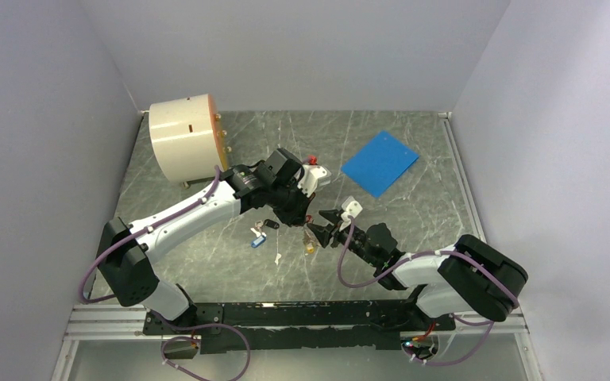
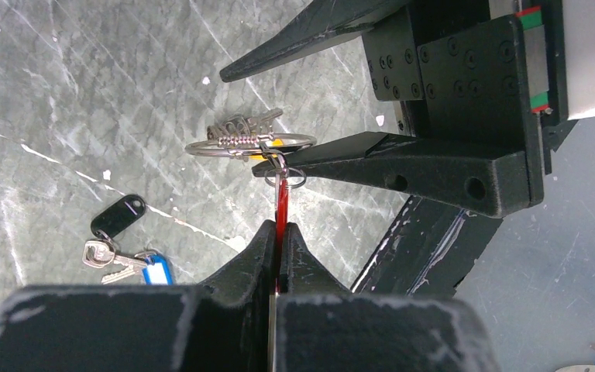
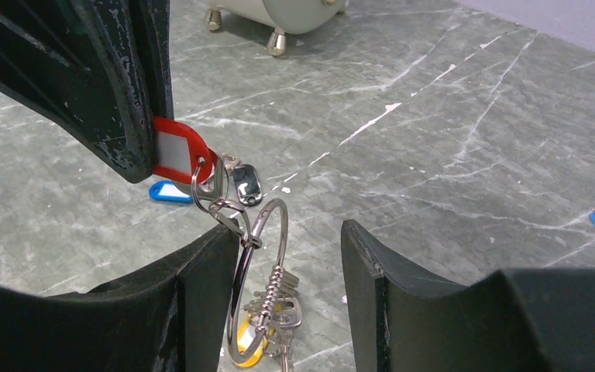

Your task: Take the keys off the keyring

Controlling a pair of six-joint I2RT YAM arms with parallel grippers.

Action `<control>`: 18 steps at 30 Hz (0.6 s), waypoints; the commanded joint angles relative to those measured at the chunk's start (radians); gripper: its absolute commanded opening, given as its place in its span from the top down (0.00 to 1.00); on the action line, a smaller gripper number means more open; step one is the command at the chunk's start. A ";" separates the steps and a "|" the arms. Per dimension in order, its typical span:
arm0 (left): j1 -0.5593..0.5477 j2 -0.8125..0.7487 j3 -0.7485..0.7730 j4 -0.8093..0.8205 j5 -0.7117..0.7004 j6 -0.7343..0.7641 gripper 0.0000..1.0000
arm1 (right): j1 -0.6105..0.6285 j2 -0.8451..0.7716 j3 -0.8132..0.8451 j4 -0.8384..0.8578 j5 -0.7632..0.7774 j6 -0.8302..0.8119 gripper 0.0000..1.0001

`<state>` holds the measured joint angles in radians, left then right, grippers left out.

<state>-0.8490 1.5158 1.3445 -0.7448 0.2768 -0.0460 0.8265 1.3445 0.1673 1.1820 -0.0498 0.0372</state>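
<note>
**Freeing the Red-Tagged Key from the Ring**

The black left gripper (image 2: 279, 236) is clamped shut on the red plastic key tag with a white label window (image 3: 177, 153), which is held over the middle of the table. The thin silvery wire keyring (image 2: 249, 144) hangs from the tag's small metal loop. The small silvery keys (image 3: 283, 310) and the orange-yellow plastic tag (image 3: 249, 353) are carried at the ring's low end. The black right gripper (image 3: 288, 232) stands about half open, with 1 finger on each side of the ring. 1 finger appears to touch the wire, and nothing is gripped.

Recommended procedure: the right jaws should be closed on bare ring wire, clear of the small loop and the hanging keys, so that the ring is fixed. The tag should then be drawn along the wire towards the ring's opening. A pull straight away from the ring is likely to bend the wire or slip the tag from the left jaws.

The surface is a grey-green marbled table top (image 1: 286, 131) with white veins and flecks. A separate bunch of keys with black and blue tags (image 2: 112, 256) lies just left of the work. A cream drum (image 1: 181, 139) lies far left, and a flat blue square sheet (image 1: 380, 163) lies far right. The table is enclosed by 3 pale grey walls.
</note>
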 commanded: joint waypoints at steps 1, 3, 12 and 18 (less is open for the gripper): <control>0.004 -0.007 -0.002 0.030 0.046 -0.005 0.97 | 0.003 -0.006 -0.006 0.085 0.014 0.007 0.46; 0.003 -0.005 0.000 0.029 0.050 -0.006 0.97 | 0.004 -0.005 -0.008 0.090 0.016 0.008 0.46; 0.002 -0.003 -0.001 0.032 0.077 -0.009 0.97 | 0.003 -0.004 -0.011 0.104 0.023 0.006 0.50; 0.007 -0.014 -0.004 0.032 0.078 -0.007 0.98 | 0.003 -0.015 -0.012 0.096 0.000 0.003 0.61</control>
<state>-0.8474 1.5158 1.3445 -0.7444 0.3180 -0.0463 0.8265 1.3445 0.1577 1.2160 -0.0383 0.0368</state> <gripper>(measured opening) 0.043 0.417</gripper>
